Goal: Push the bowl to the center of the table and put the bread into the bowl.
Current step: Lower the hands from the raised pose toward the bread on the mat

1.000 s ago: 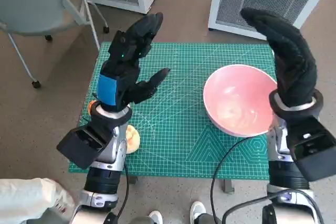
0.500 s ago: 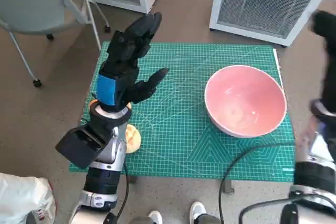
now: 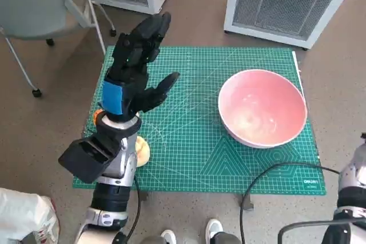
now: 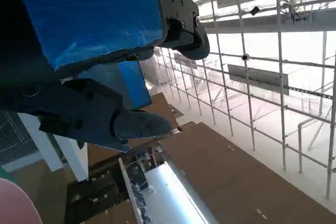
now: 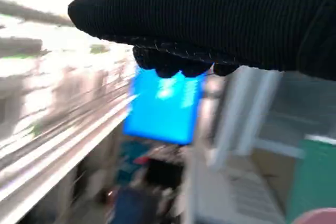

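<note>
The pink bowl [image 3: 262, 108] sits at the right of the table [image 3: 194, 158], not yet centred; the bread [image 3: 141, 150] lies at lower left, behind the left forearm. Pushing the bowl leftward seems next. The left hand [image 3: 135, 67] is raised, fingers spread, empty. The right hand [image 5: 210, 22] shows only in the blurred right wrist view; its fingers cannot be read.

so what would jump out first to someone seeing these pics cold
The big pink bowl on the right side of the green cutting mat. Next, the left hand raised over the mat's left side, blue tape on its back, fingers spread. The bread peeks out beside that forearm.
</note>
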Controlling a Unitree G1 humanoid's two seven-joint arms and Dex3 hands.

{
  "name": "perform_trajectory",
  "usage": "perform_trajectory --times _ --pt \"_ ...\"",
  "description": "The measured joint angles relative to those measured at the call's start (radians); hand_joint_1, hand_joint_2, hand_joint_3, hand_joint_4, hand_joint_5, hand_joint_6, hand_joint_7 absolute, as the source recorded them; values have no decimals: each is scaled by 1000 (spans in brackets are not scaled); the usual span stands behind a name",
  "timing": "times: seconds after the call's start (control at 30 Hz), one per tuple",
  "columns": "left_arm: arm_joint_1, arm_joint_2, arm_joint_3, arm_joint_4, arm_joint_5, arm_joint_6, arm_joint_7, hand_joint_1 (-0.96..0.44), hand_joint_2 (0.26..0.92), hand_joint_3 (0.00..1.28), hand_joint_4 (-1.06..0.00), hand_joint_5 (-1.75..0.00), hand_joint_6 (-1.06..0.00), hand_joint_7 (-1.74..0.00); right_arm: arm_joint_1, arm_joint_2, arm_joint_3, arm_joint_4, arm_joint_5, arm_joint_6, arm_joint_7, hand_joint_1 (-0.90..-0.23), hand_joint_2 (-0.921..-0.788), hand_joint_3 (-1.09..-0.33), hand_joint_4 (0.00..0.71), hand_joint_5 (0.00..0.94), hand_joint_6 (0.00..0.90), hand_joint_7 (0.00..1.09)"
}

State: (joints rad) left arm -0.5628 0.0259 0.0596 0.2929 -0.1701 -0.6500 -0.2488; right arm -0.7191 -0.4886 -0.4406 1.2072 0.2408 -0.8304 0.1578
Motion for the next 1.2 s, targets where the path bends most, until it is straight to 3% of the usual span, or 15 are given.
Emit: perform_trajectory --times 0.27,0.53,0.8,1.0,1.2 --pt "8 3 0 -6 2 6 9 -235 921 251 -392 -2 -292 -495 0 36 13 64 -15 122 -46 -462 -921 -805 198 1 189 152" --pt "22 13 1 -30 3 16 9 -250 921 247 -400 -5 -276 -478 0 85 31 94 -50 244 -70 -442 -921 -808 193 0 201 132" --pt "38 32 12 -54 1 28 9 -235 921 244 -405 -6 -287 -467 -14 133 41 110 -61 361 -75 -483 -921 -821 188 5 213 118" --pt "55 47 21 -77 2 37 12 -226 921 239 -407 -5 -297 -456 -36 173 52 114 -83 405 -82 -519 -921 -824 210 13 235 119" --pt "74 53 28 -97 5 49 20 -227 921 235 -406 -3 -307 -439 -81 217 72 114 -101 408 -93 -508 -921 -835 214 11 236 111"
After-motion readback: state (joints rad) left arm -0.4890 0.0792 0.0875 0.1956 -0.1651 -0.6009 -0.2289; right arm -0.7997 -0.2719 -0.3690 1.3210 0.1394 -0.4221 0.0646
